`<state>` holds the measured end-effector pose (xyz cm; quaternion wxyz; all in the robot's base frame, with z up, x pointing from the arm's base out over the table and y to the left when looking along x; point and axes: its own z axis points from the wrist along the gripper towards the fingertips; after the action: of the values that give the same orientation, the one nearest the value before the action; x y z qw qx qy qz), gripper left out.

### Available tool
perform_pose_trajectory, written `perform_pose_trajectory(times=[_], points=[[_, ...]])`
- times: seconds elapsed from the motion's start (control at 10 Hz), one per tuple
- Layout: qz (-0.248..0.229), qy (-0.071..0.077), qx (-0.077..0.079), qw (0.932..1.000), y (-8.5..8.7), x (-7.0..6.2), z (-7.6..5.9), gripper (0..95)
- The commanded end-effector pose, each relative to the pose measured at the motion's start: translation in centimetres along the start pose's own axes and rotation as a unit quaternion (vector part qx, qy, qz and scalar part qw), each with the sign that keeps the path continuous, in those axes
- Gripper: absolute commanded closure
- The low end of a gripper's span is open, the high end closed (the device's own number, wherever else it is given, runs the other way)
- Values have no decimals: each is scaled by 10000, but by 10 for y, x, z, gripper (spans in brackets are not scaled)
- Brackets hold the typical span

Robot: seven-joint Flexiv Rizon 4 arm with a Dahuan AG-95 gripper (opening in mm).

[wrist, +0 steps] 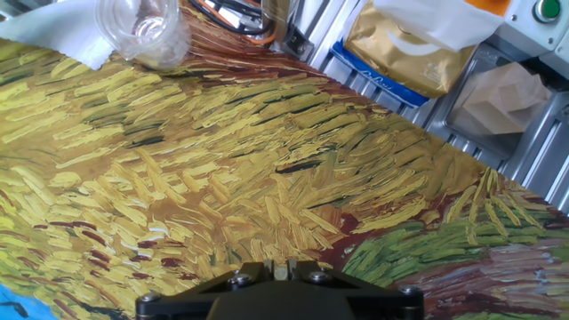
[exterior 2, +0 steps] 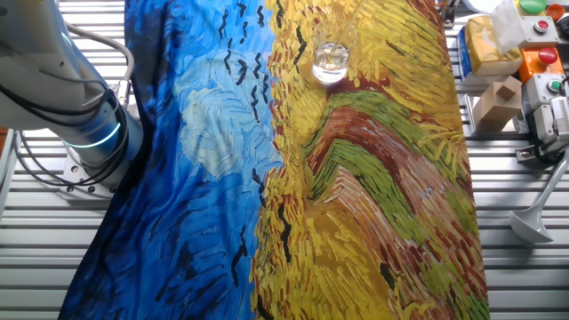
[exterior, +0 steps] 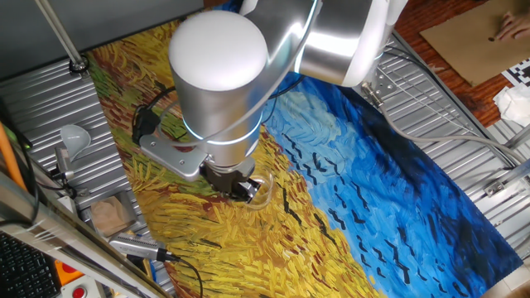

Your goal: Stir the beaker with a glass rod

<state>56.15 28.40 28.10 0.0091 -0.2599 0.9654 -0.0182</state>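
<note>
- The beaker [exterior 2: 331, 60] stands upright on the yellow, wheat-coloured part of the painted cloth [exterior 2: 373, 196] that covers the desk [exterior 2: 524, 267], near the far edge in the other fixed view.
- It is a short, clear glass cylinder; its contents cannot be made out through the glare.
- In one fixed view the beaker [exterior: 258, 190] is only partly seen, its rim peeking out just beside the dark tip of the end effector [exterior: 240, 187].
- The arm's wide silver wrist [exterior: 217, 83], ringed by a pale blue light, fills the middle of that view and hides most of what lies under it.
- In the hand view the beaker [wrist: 147, 31] sits at the top left, well ahead of the black body of the end effector [wrist: 280, 289] at the bottom edge.
- The fingers themselves do not show clearly in any view, but the end effector is set nearly shut; I cannot tell whether it has hold of anything.
- No view shows a glass rod clearly enough to place it.
- A white ladle [exterior 2: 532, 218] lies on the bare metal slats of the desk, off the cloth and well apart from the beaker.
- A gold-coloured packet [wrist: 413, 49] and a small cardboard box [wrist: 502, 93] rest beyond the cloth's edge in the hand view.
- The arm's base [exterior 2: 84, 133] stands at the blue side of the cloth.
</note>
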Motion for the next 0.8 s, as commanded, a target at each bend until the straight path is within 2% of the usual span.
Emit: perform_pose_trajectory(times=[0.1,0.8], points=[[16,-4,-15,10000,0,-1,-1,950],[80,-47,-84,9999,0,-3,-2,950]])
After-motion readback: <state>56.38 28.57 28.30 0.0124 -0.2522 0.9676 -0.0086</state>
